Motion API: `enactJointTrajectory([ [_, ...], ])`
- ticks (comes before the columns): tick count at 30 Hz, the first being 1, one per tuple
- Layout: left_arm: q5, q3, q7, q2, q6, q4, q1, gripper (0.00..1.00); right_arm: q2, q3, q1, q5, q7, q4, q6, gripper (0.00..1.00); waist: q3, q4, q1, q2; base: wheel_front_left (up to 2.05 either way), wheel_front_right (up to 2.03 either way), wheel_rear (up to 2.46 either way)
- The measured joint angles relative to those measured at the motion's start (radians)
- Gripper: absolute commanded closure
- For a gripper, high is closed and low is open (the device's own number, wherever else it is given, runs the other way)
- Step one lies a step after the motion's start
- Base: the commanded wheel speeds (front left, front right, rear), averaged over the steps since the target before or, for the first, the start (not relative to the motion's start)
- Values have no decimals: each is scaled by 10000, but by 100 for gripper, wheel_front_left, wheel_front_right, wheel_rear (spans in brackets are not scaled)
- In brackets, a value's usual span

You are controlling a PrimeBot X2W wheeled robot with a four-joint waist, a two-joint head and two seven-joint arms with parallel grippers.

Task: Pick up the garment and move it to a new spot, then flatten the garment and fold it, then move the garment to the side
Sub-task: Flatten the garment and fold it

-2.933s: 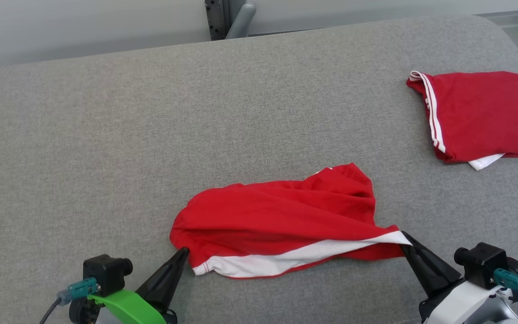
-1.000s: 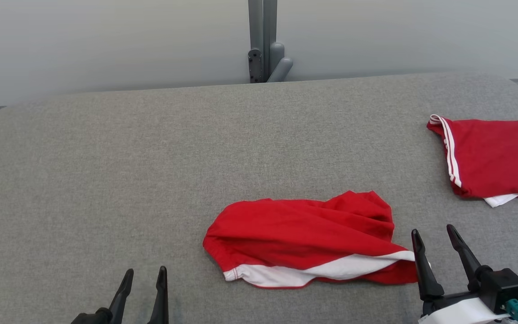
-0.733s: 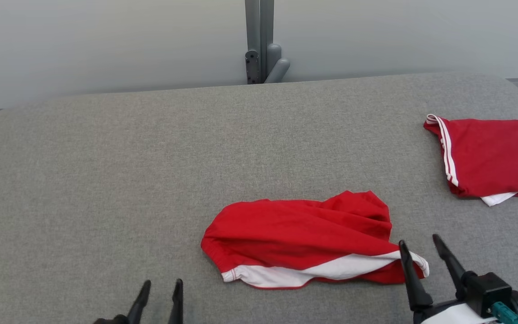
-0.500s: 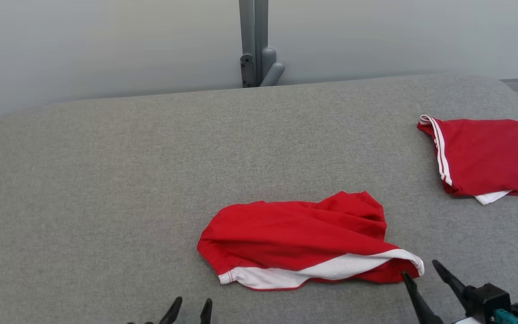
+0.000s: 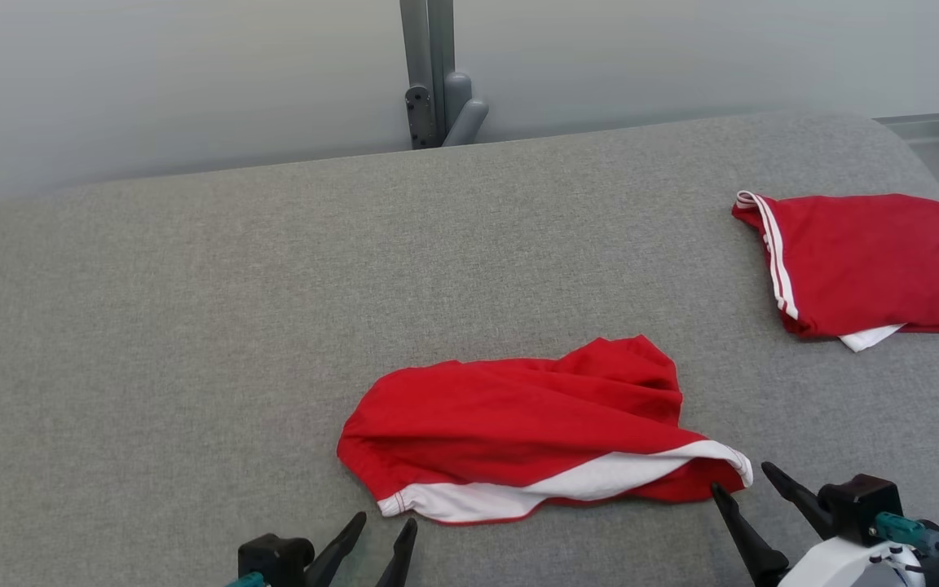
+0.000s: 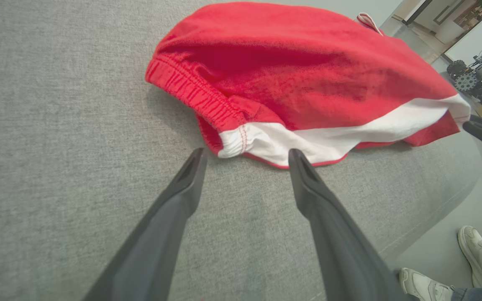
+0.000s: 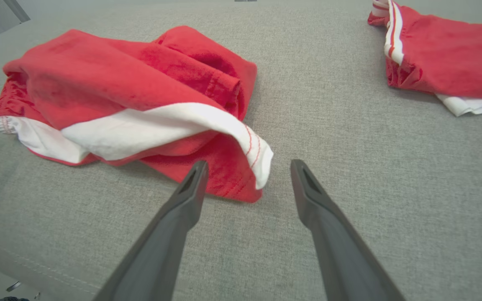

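1. The garment (image 5: pixel 510 416), red shorts with a white panel along the near edge, lies crumpled on the grey fabric-topped table (image 5: pixel 192 326). It sits toward the near edge, a little right of centre.
2. The left tool (image 5: pixel 385 519) is released, its two dark fingers spread and holding nothing. Their tips are low over the table, just in front of the garment's left end.
3. In the left wrist view the left tool (image 6: pixel 246 151) points at the elastic waistband corner, where red meets white; the tips lie just short of the hem.
4. The right tool (image 5: pixel 740 477) is likewise released and empty, at the garment's right end.
5. In the right wrist view the right tool (image 7: pixel 248 163) has the white, red-stitched corner between its fingers. Its left finger may be brushing the red cloth beneath, though the angle leaves that unclear.
6. A second red garment (image 5: pixel 861 261), folded and with white stripes on its side, lies well apart at the table's far right.
7. A grey post (image 5: pixel 429 73) stands behind the table's far edge.
8. Two pale shoes (image 6: pixel 423 286) of a person show on the floor beside the table.
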Motion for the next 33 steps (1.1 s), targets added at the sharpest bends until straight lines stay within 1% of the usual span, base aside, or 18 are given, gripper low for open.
enactJointTrajectory([
  [7,-366,-242,29,199,0,368,-496,0,-82,709,-750,405,-119,731,0,0,133,6,0,0,0,0,0],
  [19,-663,-591,-144,199,0,1114,-1002,0,-102,1200,-1234,516,-477,1329,0,0,257,-87,0,0,0,0,0],
  [27,-667,-874,-391,261,0,1532,-1473,0,-113,1267,-1533,516,-648,1517,0,0,527,-167,0,0,0,0,0],
  [28,-673,-913,-401,261,0,1551,-1509,0,-107,1271,-1567,516,-660,1526,0,5,560,-169,0,0,0,0,0],
  [29,-709,-965,-403,265,0,1561,-1546,10,-100,1271,-1583,516,-694,1538,0,20,594,-170,0,0,0,0,0],
  [30,-736,-1009,-408,268,0,1572,-1584,21,-84,1277,-1590,516,-723,1563,0,32,631,-171,0,0,0,0,0],
  [31,-763,-1047,-451,274,0,1584,-1622,40,-59,1298,-1612,518,-731,1595,0,53,667,-173,0,0,0,0,0],
  [32,-792,-1133,-468,288,0,1593,-1667,62,-38,1360,-1649,527,-731,1615,0,75,702,-174,0,0,0,0,0],
  [33,-809,-1271,-462,311,0,1597,-1712,91,-4,1421,-1711,606,-732,1616,0,100,736,-172,0,0,0,0,0],
])
